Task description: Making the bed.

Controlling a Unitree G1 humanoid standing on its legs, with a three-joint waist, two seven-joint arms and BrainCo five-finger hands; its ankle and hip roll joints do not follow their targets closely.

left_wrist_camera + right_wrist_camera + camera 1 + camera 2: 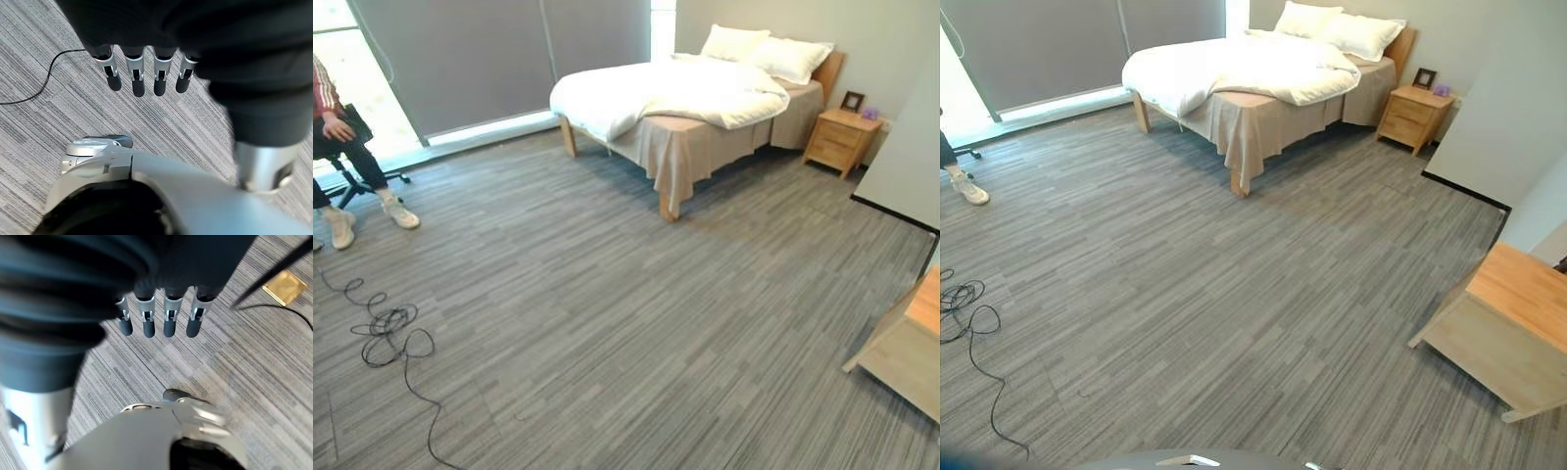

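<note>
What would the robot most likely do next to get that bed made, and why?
Probably walk toward the bed: it stands across a wide stretch of carpet, its white duvet bunched and hanging off one side. The left hand and right hand hang open over the floor, holding nothing.

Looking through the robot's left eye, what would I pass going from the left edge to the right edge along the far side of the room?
A seated person on an office chair → the bed with its rumpled white duvet → two white pillows → a wooden nightstand.
</note>
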